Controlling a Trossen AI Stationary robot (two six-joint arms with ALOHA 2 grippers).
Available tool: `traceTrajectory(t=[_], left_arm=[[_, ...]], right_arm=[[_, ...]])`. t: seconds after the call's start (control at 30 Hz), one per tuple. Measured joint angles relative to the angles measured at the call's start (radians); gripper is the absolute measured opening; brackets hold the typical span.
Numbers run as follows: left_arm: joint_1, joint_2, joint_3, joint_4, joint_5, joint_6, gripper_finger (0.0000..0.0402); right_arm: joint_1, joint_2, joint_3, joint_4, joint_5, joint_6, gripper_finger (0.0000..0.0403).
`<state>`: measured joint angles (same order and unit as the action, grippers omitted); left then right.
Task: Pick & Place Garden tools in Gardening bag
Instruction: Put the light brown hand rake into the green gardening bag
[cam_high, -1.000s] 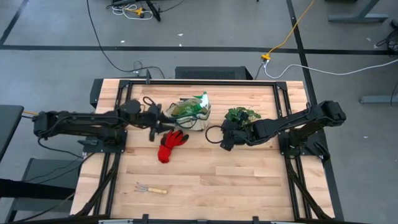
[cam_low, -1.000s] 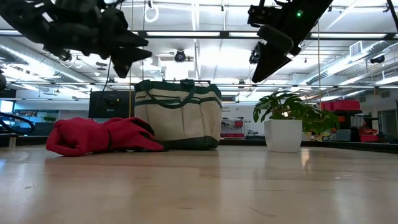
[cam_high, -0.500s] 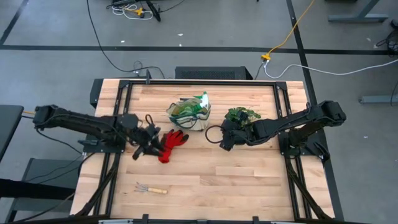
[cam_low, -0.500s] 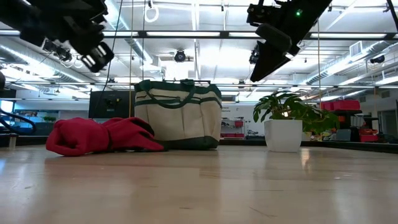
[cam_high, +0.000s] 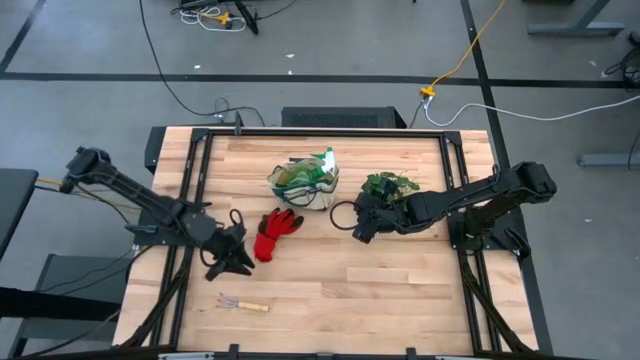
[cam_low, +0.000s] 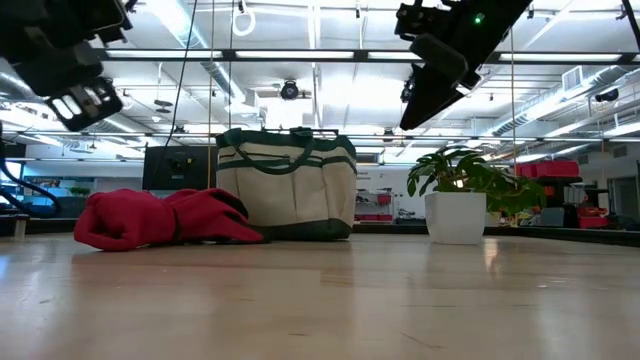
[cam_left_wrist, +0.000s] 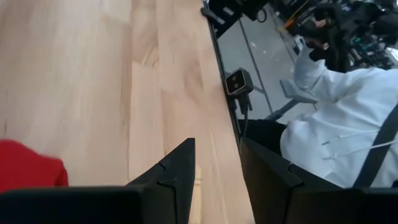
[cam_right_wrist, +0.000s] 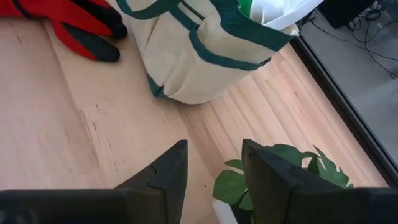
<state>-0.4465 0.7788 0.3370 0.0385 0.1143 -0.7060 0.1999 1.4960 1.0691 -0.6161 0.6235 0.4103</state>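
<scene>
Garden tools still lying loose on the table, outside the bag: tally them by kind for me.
Red gloves: 1 bundle, beside the gardening bag
Wooden-handled mini rake: 1, near the front edge
Total: 2 loose

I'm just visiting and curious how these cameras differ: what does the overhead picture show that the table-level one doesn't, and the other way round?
Only the overhead view shows the small rake lying near the table's front edge, and the spray bottle poking out of the bag. Only the table-level view shows the plant's white pot and the room's ceiling lights behind. Both show the cream gardening bag, the red gloves beside it, the leafy plant, and the left gripper and right gripper, both empty above the table.
</scene>
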Motion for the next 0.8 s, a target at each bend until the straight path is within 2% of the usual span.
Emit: traceTrajectory(t=[0.43, 0.8], left_arm=[[-0.212, 0.006, 0.0, -0.001, -0.21, -0.161, 0.0132], [-0.28, 0.136, 0.08, -0.017, -0.234, -0.2, 0.0132]], right_arm=[[0.0, 0.0, 0.0, 0.003, -0.004, 0.0, 0.0155], [0.0, 0.0, 0.0, 0.016, -0.007, 0.0, 0.0155]])
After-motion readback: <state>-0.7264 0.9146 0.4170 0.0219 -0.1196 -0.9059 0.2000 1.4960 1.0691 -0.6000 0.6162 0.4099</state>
